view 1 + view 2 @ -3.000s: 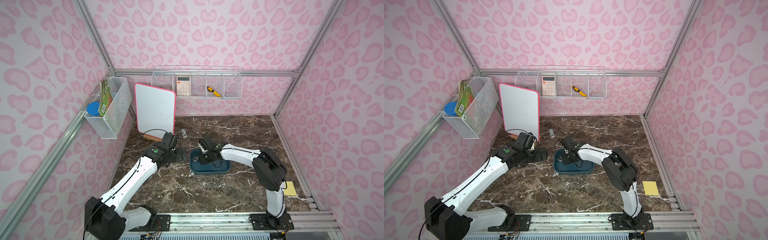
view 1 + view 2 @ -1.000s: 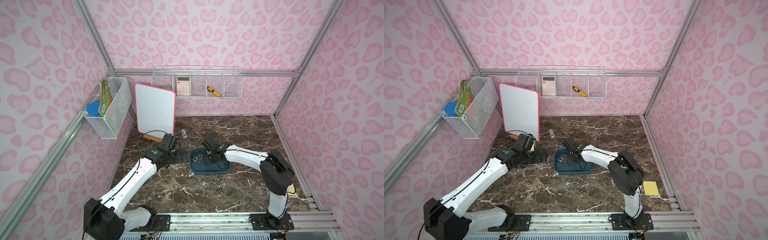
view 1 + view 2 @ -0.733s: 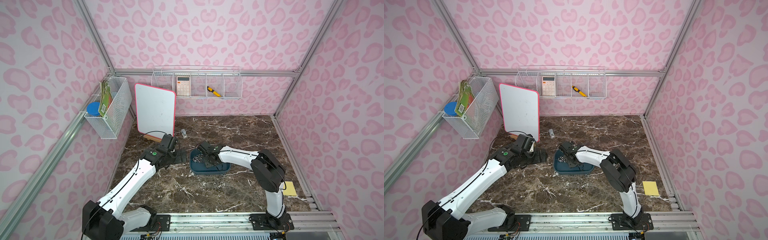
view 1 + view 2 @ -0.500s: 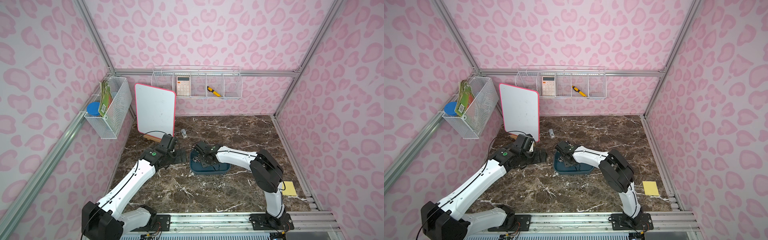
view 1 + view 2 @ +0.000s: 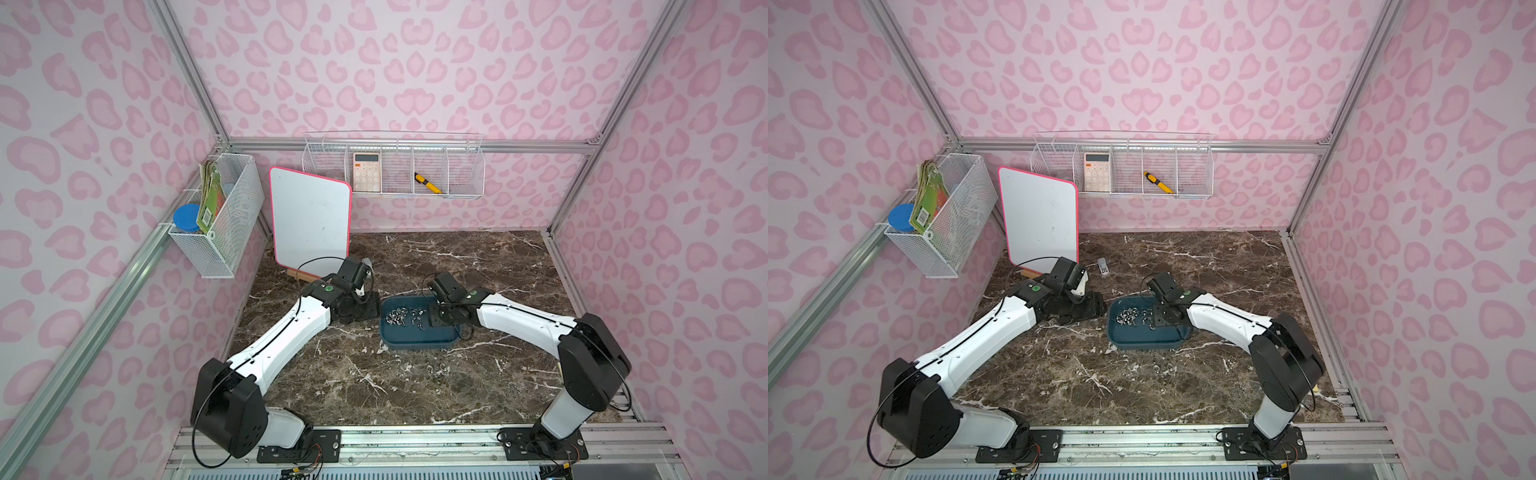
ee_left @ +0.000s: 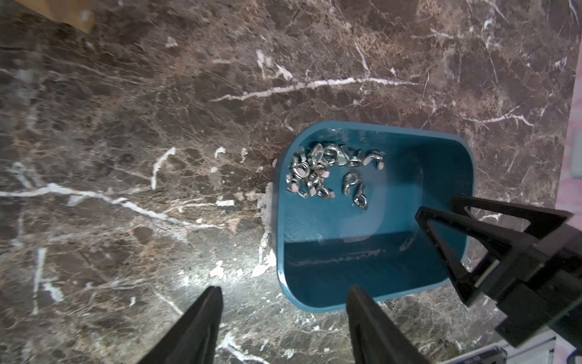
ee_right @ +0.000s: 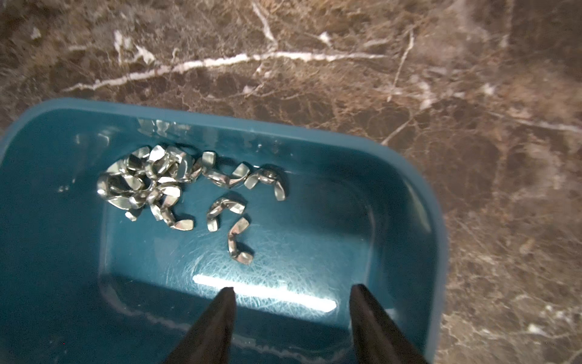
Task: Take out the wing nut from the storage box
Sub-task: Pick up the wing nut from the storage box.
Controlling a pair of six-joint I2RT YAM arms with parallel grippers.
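Observation:
The storage box [image 5: 415, 347] [image 5: 1144, 344], a shallow teal tub, sits mid-table. A pile of silver wing nuts [image 5: 401, 318] [image 7: 148, 179] [image 6: 315, 170] lies in its far left part. One wing nut [image 7: 237, 239] [image 6: 359, 195] lies apart, closest to my right gripper [image 7: 293, 288] [image 5: 432, 322]. That gripper hovers open over the box's bare floor, with nothing between its fingers. My left gripper [image 6: 283, 290] [image 5: 374, 307] is open and empty just outside the box's left end, its fingers well above the rim [image 6: 278, 220].
A few small metal pieces [image 5: 434, 368] lie on the marble in front of the box. A whiteboard [image 5: 309, 224] leans at the back left, with a small grey object [image 5: 1102, 266] near it. Wire baskets [image 5: 392, 170] [image 5: 220, 216] hang on the back and left walls.
My right gripper has drawn back from the nut pile toward the box's right part, and its jaws now stand apart. The left arm has moved right, closer to the box.

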